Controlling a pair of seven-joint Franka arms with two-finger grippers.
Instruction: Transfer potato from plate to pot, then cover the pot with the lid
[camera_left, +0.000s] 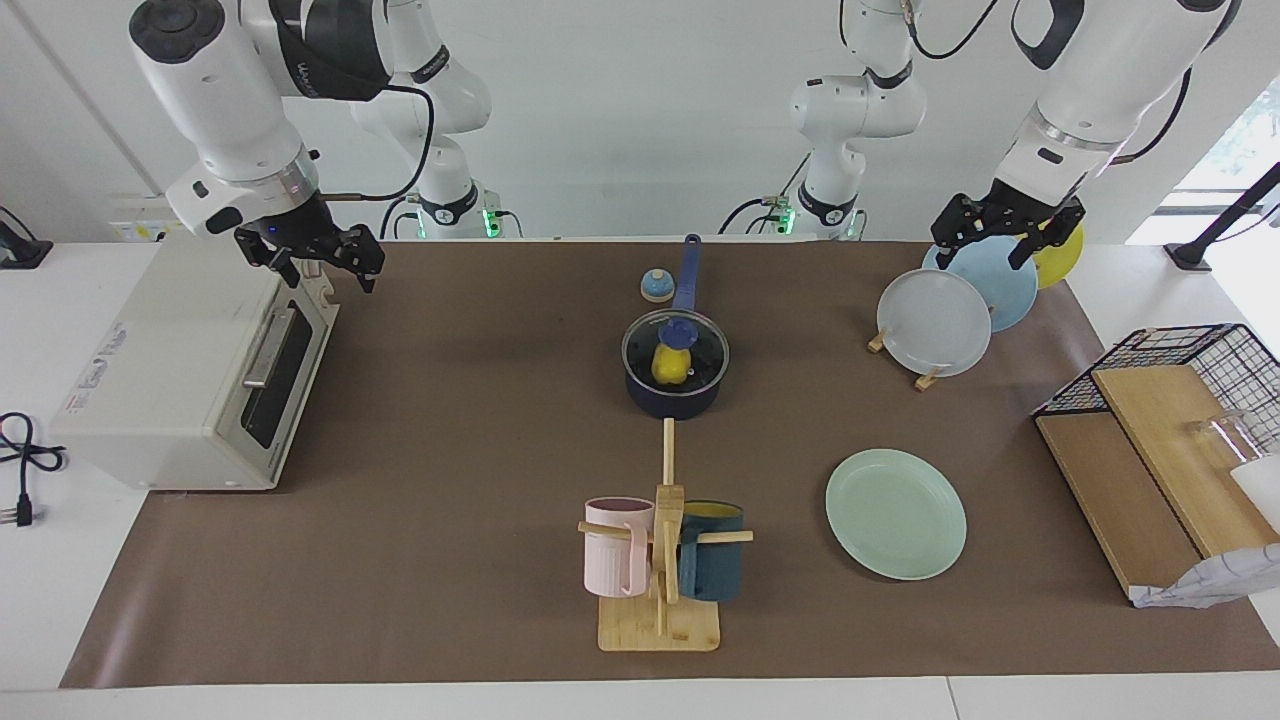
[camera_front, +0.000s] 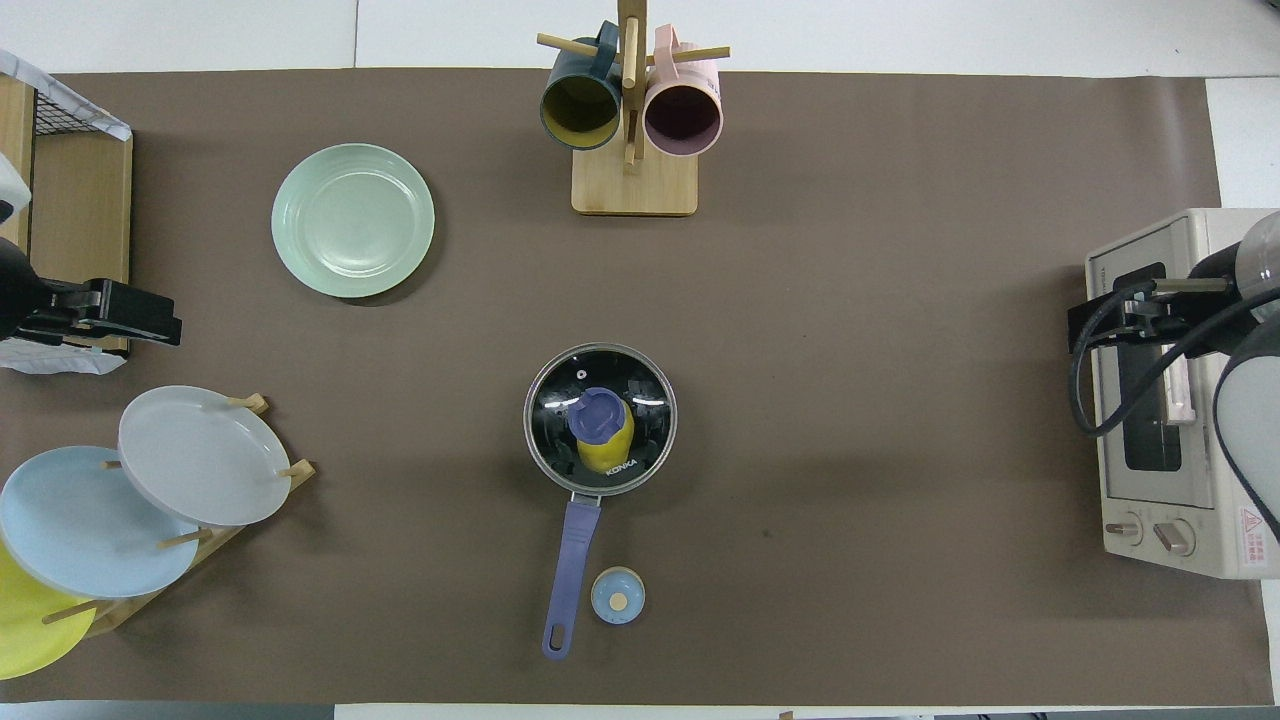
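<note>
The yellow potato (camera_left: 668, 366) lies inside the dark navy pot (camera_left: 672, 402) at the table's middle, and I see it through the glass lid (camera_left: 702, 347). The lid, with its blue knob, sits flat on the pot's rim. From overhead the potato (camera_front: 605, 455) shows beneath the lid (camera_front: 642, 392). The mint-green plate (camera_left: 895, 513) lies bare, farther from the robots toward the left arm's end. My left gripper (camera_left: 985, 245) hangs open over the plate rack. Open too, my right gripper (camera_left: 332, 268) hovers above the toaster oven's front edge. Neither gripper holds anything.
A toaster oven (camera_left: 190, 370) stands at the right arm's end. A rack of upright plates (camera_left: 935, 322) and a wire basket with wooden boards (camera_left: 1160, 430) fill the left arm's end. A mug tree (camera_left: 662, 545) stands farther out than the pot, and a small bell (camera_left: 656, 286) sits beside the pot's handle.
</note>
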